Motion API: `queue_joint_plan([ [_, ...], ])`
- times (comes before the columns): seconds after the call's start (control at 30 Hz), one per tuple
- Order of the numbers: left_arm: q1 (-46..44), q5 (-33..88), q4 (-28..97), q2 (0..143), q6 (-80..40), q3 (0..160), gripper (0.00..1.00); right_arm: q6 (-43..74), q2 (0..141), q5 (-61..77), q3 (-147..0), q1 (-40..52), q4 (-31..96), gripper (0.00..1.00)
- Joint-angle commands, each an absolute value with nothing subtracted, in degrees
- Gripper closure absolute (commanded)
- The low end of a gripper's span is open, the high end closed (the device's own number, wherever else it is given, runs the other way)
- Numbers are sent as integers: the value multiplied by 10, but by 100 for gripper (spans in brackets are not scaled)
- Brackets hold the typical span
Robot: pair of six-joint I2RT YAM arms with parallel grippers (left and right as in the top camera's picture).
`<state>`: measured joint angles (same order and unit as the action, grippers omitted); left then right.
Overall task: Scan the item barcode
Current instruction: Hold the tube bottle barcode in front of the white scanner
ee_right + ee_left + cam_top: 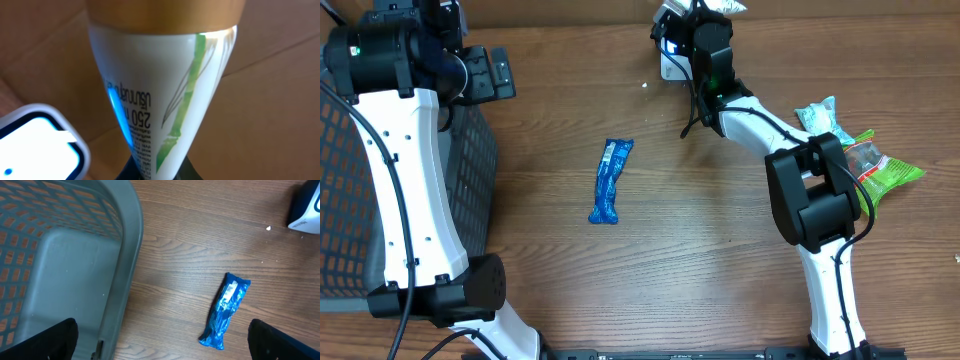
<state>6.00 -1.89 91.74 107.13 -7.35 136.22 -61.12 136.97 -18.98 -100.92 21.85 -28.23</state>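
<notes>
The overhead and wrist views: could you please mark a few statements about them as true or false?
1. The right hand is shut on a white tube with a gold cap. True.
2. The blue packet lies inside the basket. False: it lies on the table, beside the basket.
3. The left hand is open and empty. True.
4. The scanner glows red. False: its light is blue.
</notes>
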Motion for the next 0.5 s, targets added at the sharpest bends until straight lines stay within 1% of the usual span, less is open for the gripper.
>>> queue_joint_plan([
  [0.0, 56, -15, 917, 1056, -78, 1371, 0, -602, 1386, -192, -1032, 200, -288, 96],
  [0.47, 56, -15, 917, 1056, -78, 1371, 0, -612, 1413, -194, -1031, 195, -264, 96],
])
